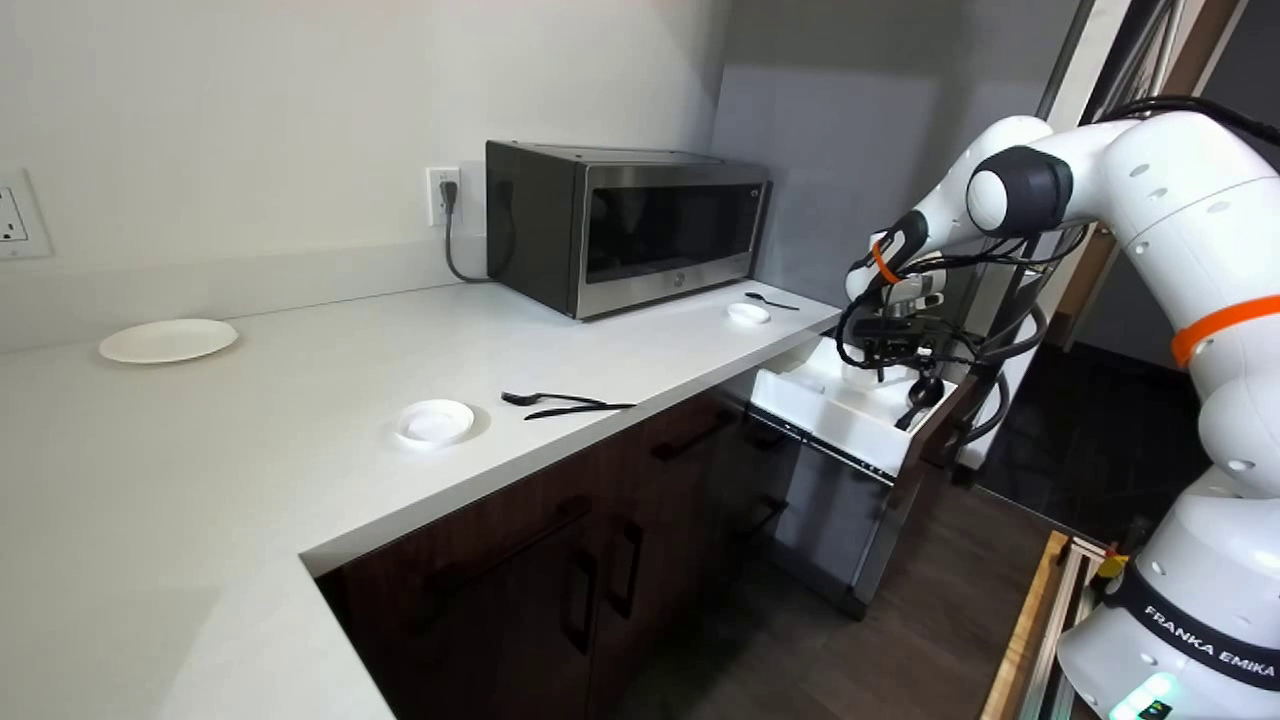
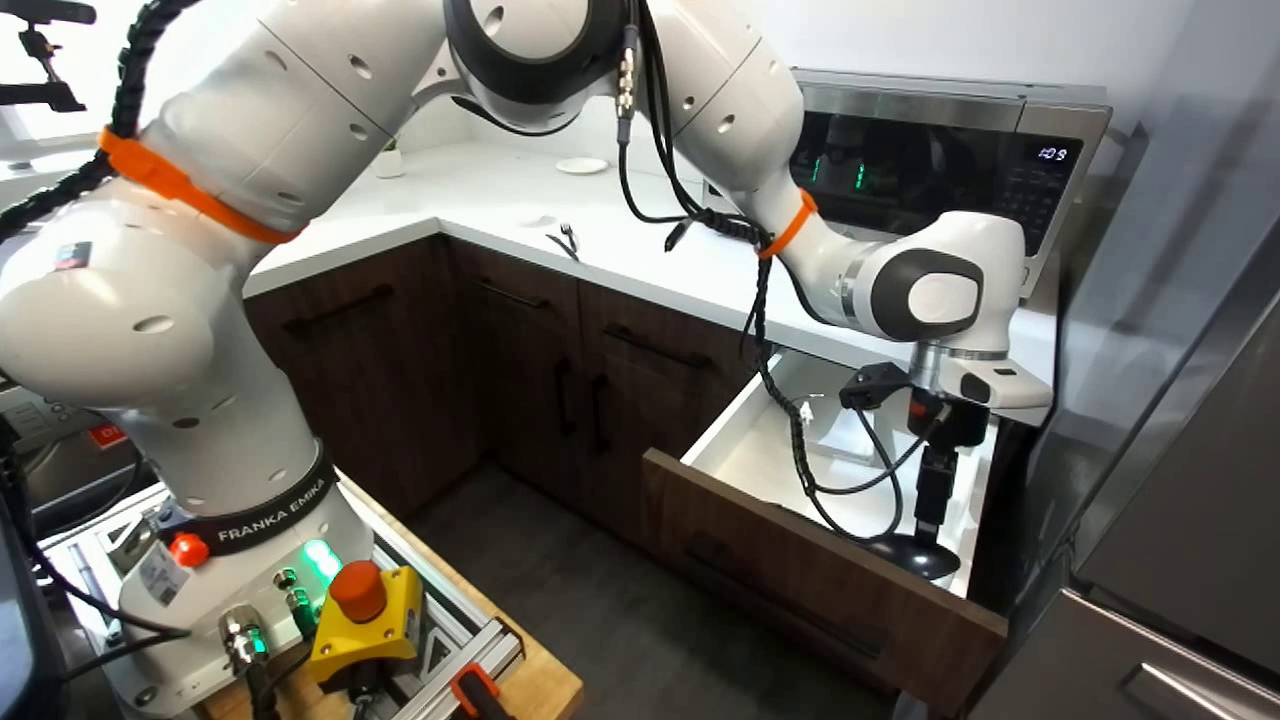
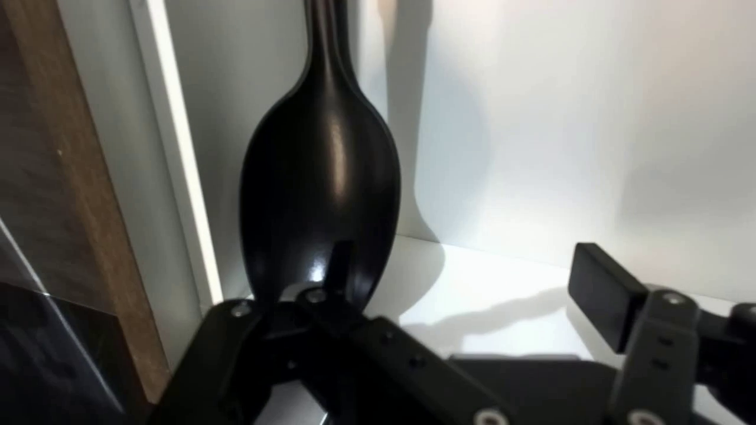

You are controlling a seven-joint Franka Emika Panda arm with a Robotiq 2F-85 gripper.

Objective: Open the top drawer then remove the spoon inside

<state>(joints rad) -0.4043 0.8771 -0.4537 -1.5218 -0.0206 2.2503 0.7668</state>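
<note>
The top drawer is pulled open below the counter, with its pale inside and dark-brown front showing. The dark spoon lies in it near the front, in the corner by the fridge side. Its bowl shows under my gripper, and its handle is partly hidden by the front panel. In the wrist view the spoon fills the left side, handle upward. My gripper is open and empty inside the drawer. One finger overlaps the bowl; whether they touch I cannot tell. The other finger is well to the right.
The counter edge runs above the drawer. A microwave, small white dishes, a fork and knife and another small dark utensil stand on it. A grey fridge is beside the drawer. Loose cables hang over the drawer.
</note>
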